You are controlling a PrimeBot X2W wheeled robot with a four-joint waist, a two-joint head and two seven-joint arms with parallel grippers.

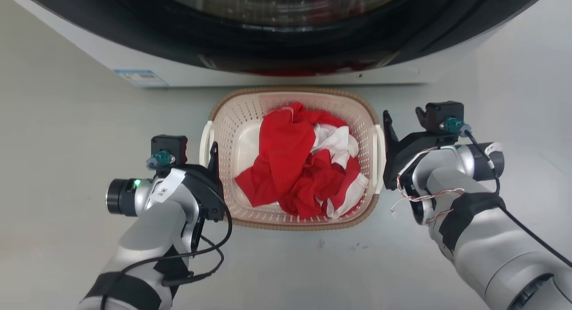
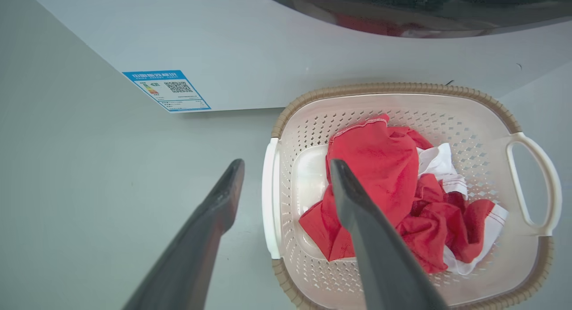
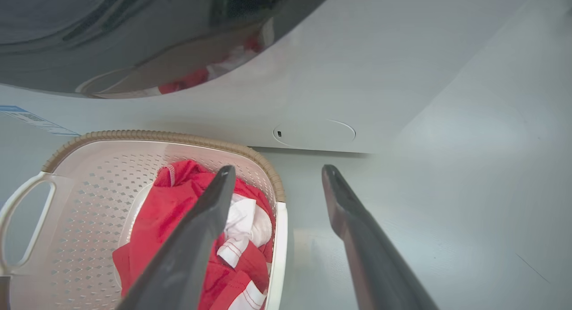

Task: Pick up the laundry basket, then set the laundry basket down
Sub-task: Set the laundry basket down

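Head view: left gripper (image 2: pixel 286 165) and right gripper (image 3: pixel 278 168), both spread open, straddle the white side handles (image 2: pixel 271 198) of the cream perforated plastic laundry basket (image 1: pixel 290 90); the next move likely calls for closing evenly, then lifting.

Rounded-rectangular cream plastic laundry basket (image 1: pixel 232 122): diamond-perforated walls, brown woven-look rim, white side handles at 3 and 9 o'clock. Crumpled cloth load (image 1: pixel 286 162): red, with white pieces toward 3 o'clock carrying red stitch lines. White-bodied washer (image 1: pixel 268 76) at 12 o'clock: glossy black door ring; blue-and-white label (image 1: pixel 140 77). Pale grey floor (image 1: pixel 67 167). Dark grey fingers on left gripper (image 2: pixel 286 165) and right gripper (image 3: pixel 278 169).
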